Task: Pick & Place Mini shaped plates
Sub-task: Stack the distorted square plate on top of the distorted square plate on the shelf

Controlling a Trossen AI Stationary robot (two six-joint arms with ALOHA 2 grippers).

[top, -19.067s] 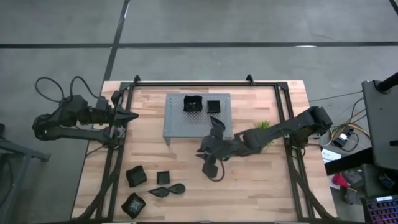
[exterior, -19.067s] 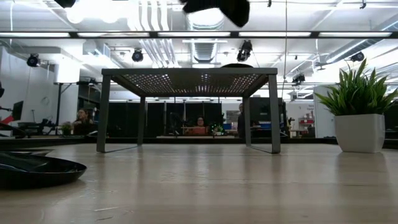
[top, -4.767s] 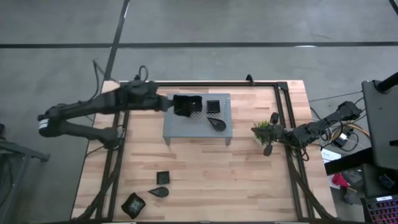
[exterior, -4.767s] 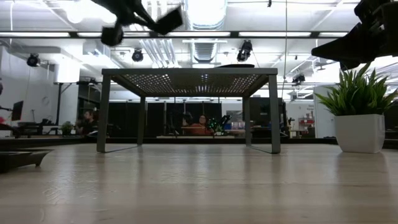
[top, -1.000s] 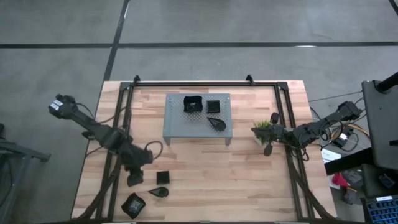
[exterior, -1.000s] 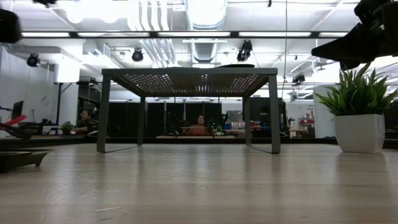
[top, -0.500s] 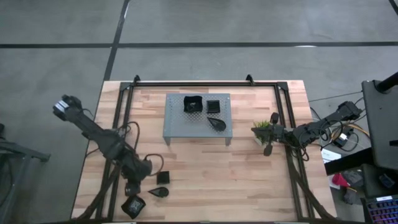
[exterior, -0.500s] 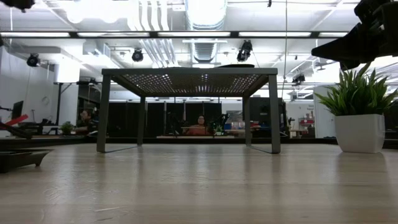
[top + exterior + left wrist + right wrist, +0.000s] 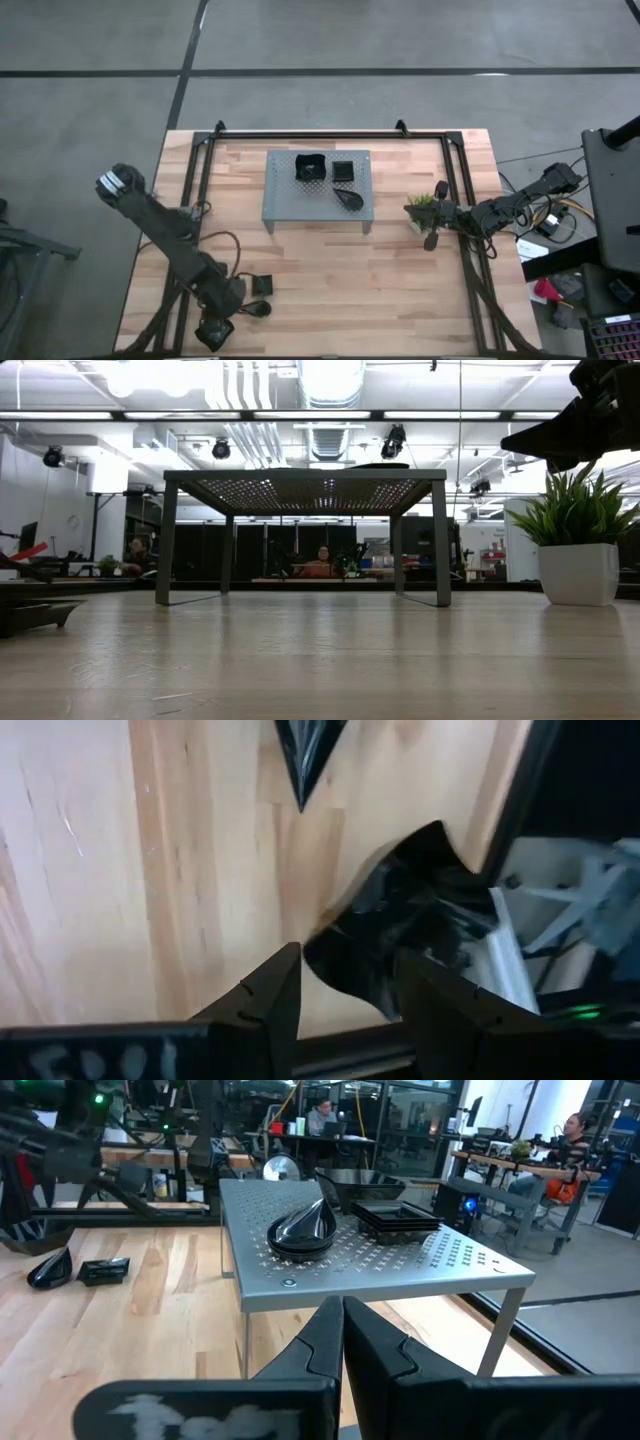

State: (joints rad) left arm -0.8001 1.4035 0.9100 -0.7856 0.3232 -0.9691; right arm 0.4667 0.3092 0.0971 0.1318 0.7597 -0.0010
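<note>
Mini shaped plates lie in two groups. On the grey perforated rack (image 9: 290, 205) rest a large square plate (image 9: 309, 166), a small square plate (image 9: 343, 170) and a teardrop plate (image 9: 348, 200). At the table's near left lie a small square plate (image 9: 262, 284), a teardrop plate (image 9: 256, 308) and a shiny square plate (image 9: 400, 920) with pointed corners. My left gripper (image 9: 347, 965) hangs open just over this last plate, its fingers on either side of the plate's near corner, with no touch that I can see. My right gripper (image 9: 342, 1315) waits shut at the table's right, beside the plant.
A small green plant (image 9: 422, 205) in a white pot (image 9: 578, 572) stands right of the rack. A black frame rail (image 9: 186, 215) runs along the table's left side, close to my left arm. People sit at desks in the room behind.
My left gripper has travelled toward the table's near edge, past the small square plate and the teardrop plate, and now hangs over the shiny square plate at the near left corner. Its fingers have opened part way. The teardrop plate that my right gripper held over the rack now lies on it.
</note>
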